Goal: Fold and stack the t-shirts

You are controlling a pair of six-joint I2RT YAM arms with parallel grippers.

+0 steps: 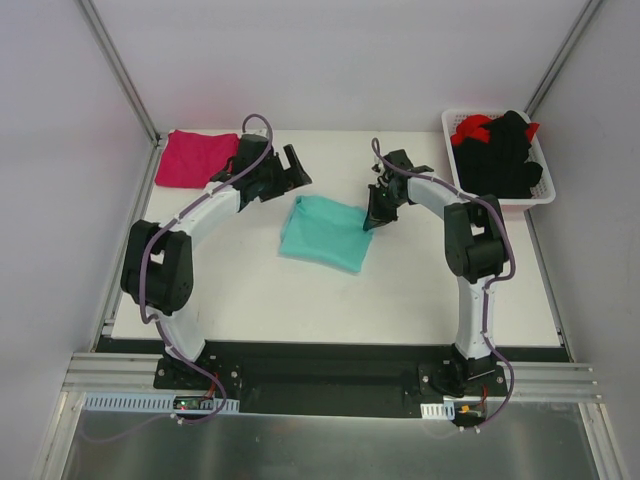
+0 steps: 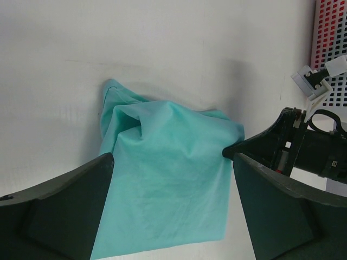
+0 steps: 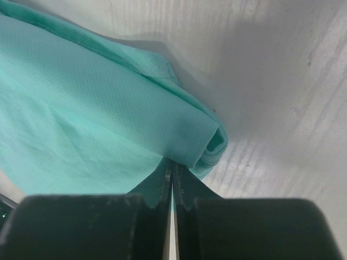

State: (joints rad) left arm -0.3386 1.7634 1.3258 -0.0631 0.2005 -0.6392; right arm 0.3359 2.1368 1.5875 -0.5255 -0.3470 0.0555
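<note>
Where teal tee [image 1: 320, 236] meets R pincer [image 1: 367, 226], tips closed, L pincer [image 1: 298, 167] open nearby.

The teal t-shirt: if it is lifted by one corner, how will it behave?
Probably floppy: the teal t-shirt lies in soft wrinkles. Likely light, since the cloth looks thin. Its folded layers lie loose, so it may sag and unfold.

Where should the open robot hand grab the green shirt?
Probably its back left corner, with the left gripper coming down from the left. The green shirt lies flat and folded, so only edges can be pinched, and the shut right gripper sits at the right corner.
</note>
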